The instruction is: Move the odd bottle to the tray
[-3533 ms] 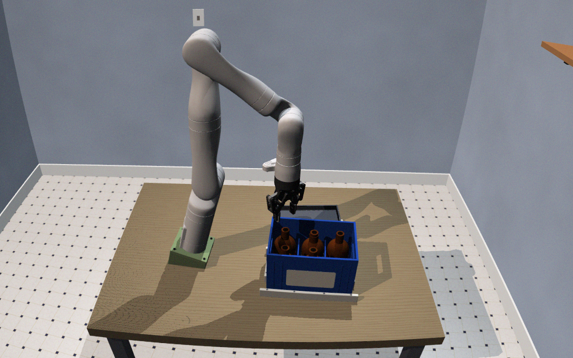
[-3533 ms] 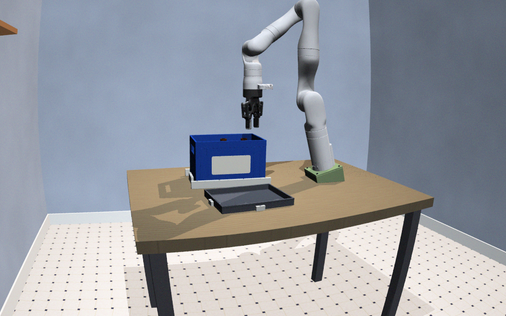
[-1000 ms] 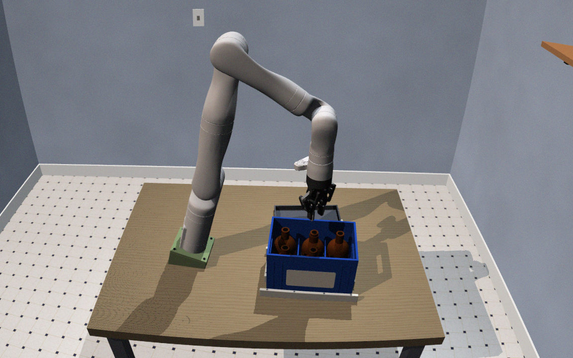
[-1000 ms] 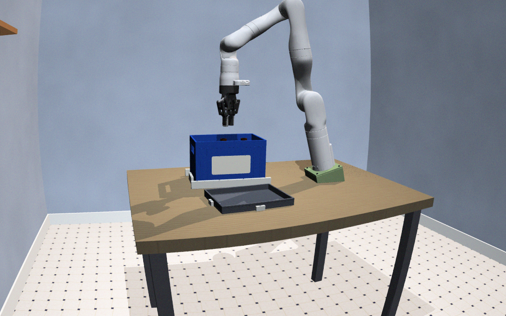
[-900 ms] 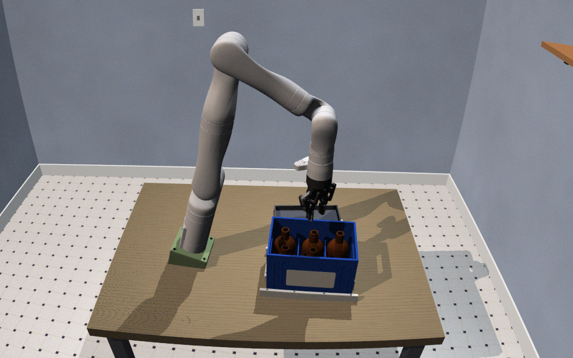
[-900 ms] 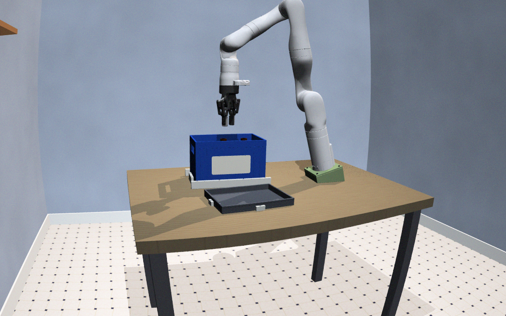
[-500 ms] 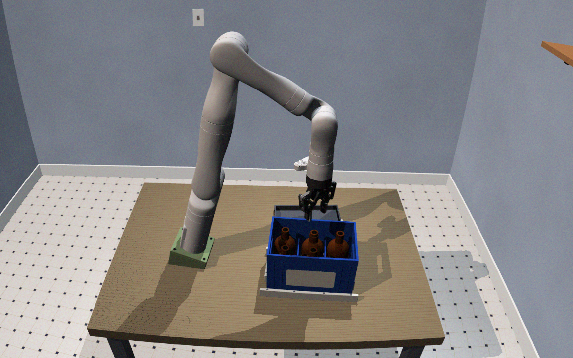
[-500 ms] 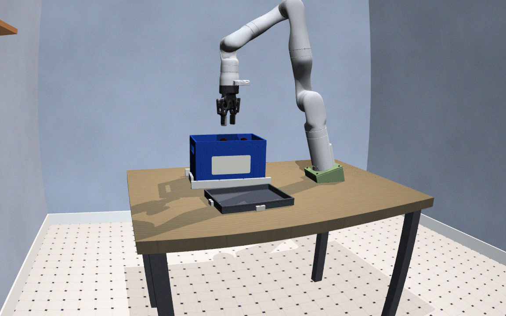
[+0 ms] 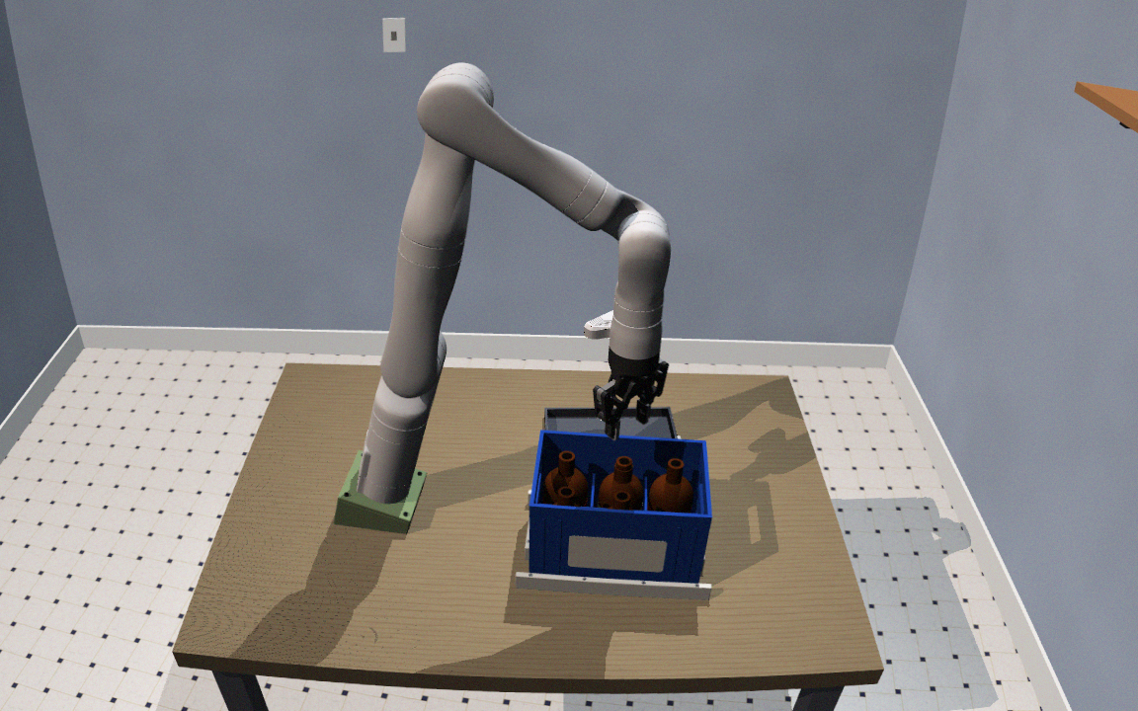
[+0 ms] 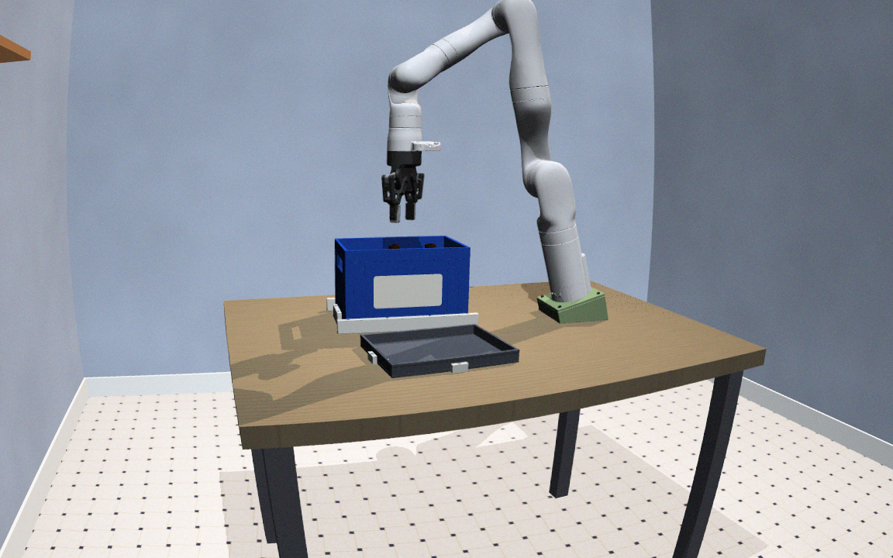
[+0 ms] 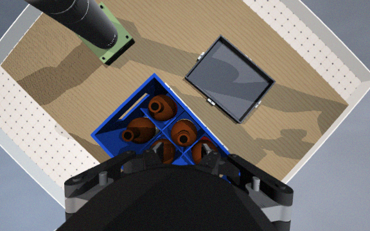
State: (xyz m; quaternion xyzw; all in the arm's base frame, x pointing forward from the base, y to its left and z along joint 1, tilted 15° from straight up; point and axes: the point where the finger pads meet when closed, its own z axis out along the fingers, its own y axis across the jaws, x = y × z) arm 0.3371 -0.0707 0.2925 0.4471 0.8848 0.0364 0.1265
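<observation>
Grey arm (image 10: pixel 532 111) bent — tool (image 10: pixel 401 210) down, open

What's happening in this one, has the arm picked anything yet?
Not yet. The single arm's gripper hangs open above the blue crate, holding nothing. All five brown bottles stand in the crate's compartments, and one compartment has no bottle. The dark tray sits beside the crate on the table with nothing on it. From the wrist view the fingers are spread over the crate's near bottles, so it looks ready to come down onto a neck.
</observation>
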